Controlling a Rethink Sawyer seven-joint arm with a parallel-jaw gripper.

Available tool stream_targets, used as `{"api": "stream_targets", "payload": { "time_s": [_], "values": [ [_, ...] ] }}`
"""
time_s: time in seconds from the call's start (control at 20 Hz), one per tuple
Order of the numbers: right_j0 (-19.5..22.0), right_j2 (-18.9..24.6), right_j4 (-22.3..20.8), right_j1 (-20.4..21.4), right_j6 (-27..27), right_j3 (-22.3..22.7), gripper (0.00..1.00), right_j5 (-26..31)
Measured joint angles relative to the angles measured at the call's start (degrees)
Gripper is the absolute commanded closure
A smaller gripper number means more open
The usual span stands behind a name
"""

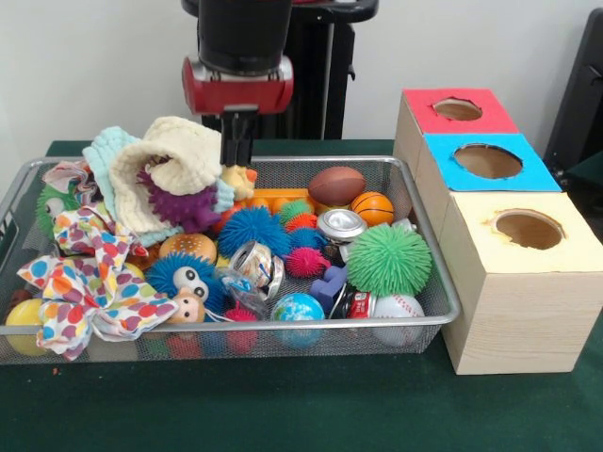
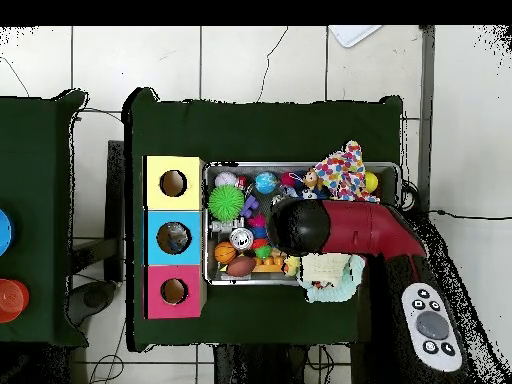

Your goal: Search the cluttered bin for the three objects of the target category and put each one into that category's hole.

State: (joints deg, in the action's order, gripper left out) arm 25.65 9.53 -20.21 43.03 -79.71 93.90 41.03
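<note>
The wire mesh bin (image 1: 429, 247) stands on the green table, full of toys; in the overhead view its rim (image 2: 207, 225) shows beside the boxes. One wrinkly see-through plastic bag (image 1: 251, 267) lies near the bin's front middle, among spiky balls. I can pick out no other bag; the clutter may hide some. My gripper (image 1: 237, 155) hangs over the back middle of the bin, just above a yellow duck toy (image 1: 240, 179), shut and empty. In the overhead view the red arm (image 2: 340, 228) covers it. The red-topped hole (image 1: 458, 109) (image 2: 173, 291) is the farthest of the three boxes.
The blue-topped hole (image 1: 487, 161) and yellow-topped hole (image 1: 529, 229) stand right of the bin. A cream knitted cloth (image 1: 174, 165) and a polka-dot cloth (image 1: 85, 287) pile up at the left. A silver can (image 1: 341, 224), green spiky ball (image 1: 388, 259) and toy football (image 1: 336, 185) lie at the right.
</note>
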Motion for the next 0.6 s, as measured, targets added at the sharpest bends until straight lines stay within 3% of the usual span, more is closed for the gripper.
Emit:
{"api": "stream_targets", "payload": {
  "time_s": [0.3, 0.6],
  "values": [
    [0.09, 0.0, 0.65, 3.36, 0.0, 0.46, 1.0, 2.33],
    [2.14, 1.02, 0.63, 1.32, 0.0, 0.3, 1.0, 0.69]
  ]
}}
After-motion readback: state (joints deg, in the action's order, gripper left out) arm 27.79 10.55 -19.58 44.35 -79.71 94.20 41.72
